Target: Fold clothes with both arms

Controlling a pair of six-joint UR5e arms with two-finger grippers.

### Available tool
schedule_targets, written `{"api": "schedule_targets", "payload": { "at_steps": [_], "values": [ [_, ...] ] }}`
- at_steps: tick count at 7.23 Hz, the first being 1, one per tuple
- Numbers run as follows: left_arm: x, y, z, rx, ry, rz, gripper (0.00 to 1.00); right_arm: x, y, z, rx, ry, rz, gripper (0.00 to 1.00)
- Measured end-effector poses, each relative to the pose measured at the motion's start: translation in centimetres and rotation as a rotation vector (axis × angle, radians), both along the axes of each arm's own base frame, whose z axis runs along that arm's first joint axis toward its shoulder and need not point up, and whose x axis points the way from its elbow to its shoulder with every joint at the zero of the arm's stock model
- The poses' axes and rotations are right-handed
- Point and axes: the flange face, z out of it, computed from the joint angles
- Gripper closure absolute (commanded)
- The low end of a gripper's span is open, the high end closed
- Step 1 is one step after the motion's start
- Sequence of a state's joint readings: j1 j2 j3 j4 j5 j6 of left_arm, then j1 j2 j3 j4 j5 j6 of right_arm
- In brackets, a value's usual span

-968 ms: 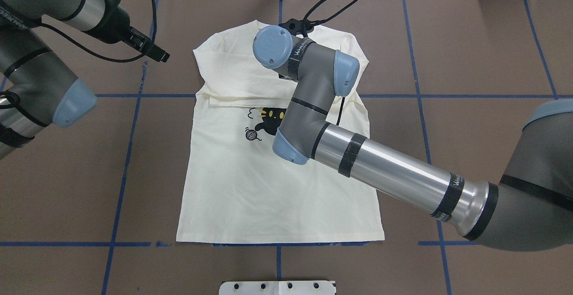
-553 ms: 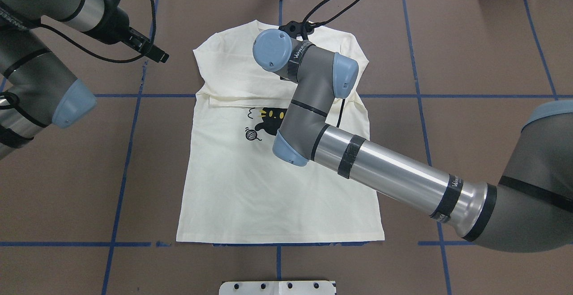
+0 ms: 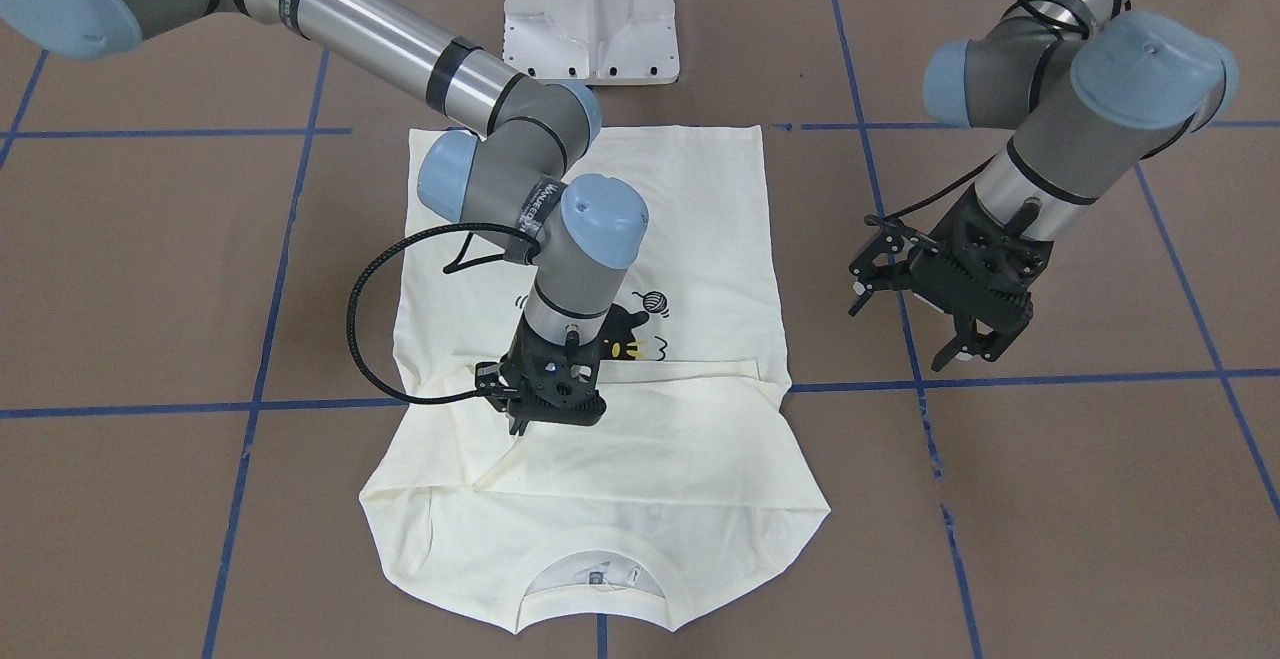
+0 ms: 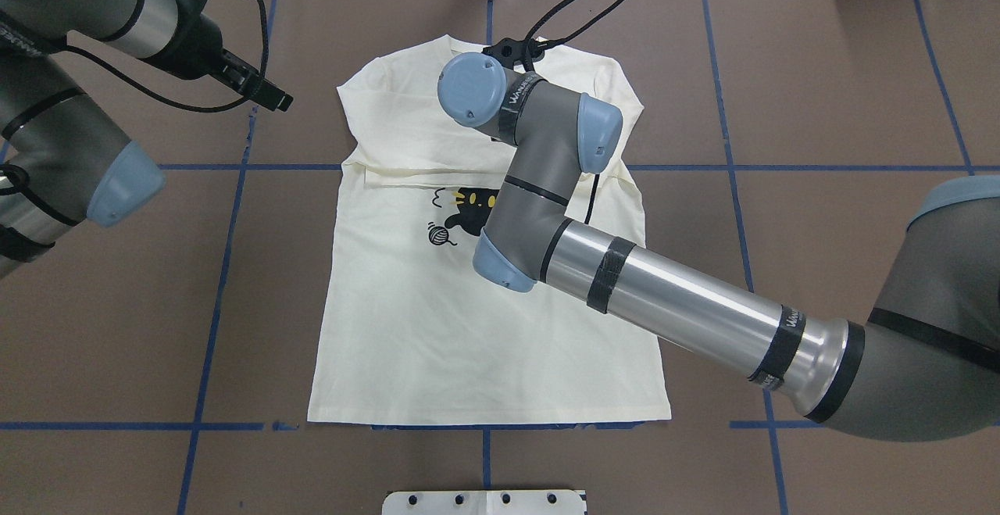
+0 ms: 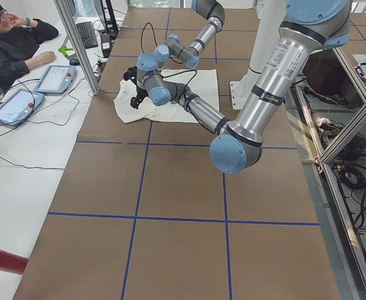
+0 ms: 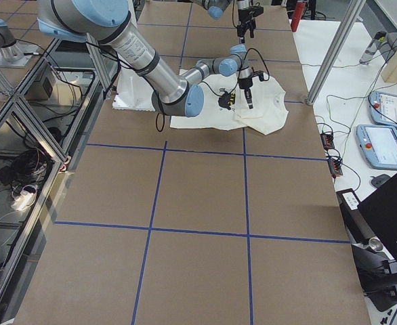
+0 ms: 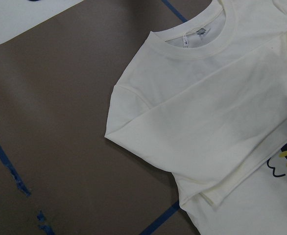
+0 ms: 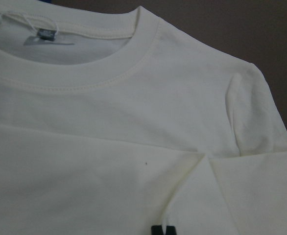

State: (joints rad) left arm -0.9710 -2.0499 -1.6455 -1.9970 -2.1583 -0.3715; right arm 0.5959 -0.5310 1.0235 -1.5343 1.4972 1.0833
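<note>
Shirt (image 3: 650, 479): flat on the bench (image 3: 150, 289), print up, one sleeve folded across the chest.
Right pincer (image 3: 521, 426): down on the folded sleeve, tips clamped on a shirt crease.
Left pincer (image 3: 968, 357): fingers apart, above bare bench beside the shirt.

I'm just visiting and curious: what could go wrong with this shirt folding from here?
The right gripper sits on a folded-in sleeve of the shirt; pulling there could undo that fold. The left gripper hangs open beside the shirt, so a one-sided lift might skew it. The black cable loop might drag the fabric.
</note>
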Motion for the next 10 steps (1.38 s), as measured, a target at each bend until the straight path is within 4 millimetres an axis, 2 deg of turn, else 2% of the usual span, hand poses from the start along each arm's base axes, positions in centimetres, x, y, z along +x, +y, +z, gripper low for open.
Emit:
{"api": "schedule_targets", "payload": {
  "at_steps": [1,4,7,8,9,10],
  "values": [
    [-0.1,0.1,-0.2,0.004,0.003,0.0,0.0,0.9,-0.3,-0.1,0.019,0.003,-0.024,1.0],
    [-0.2,0.4,-0.7,0.005,0.011,-0.004,0.0,5.9,-1.5,2.6,0.067,0.033,-0.086,1.0],
    [-0.2,0.4,-0.8,0.004,0.012,-0.006,0.0,8.5,-2.8,5.2,0.083,0.072,-0.12,1.0],
    [-0.2,0.4,-0.8,0.005,0.012,-0.007,0.0,9.1,-3.2,5.9,0.085,0.085,-0.128,0.57],
    [-0.2,0.4,-0.8,0.006,0.012,-0.007,0.0,9.5,-3.5,6.2,0.092,0.091,-0.136,0.02],
    [-0.1,0.4,-0.8,0.006,0.012,-0.007,0.0,9.7,-3.7,6.4,0.105,0.082,-0.139,0.0]
  ]
}}
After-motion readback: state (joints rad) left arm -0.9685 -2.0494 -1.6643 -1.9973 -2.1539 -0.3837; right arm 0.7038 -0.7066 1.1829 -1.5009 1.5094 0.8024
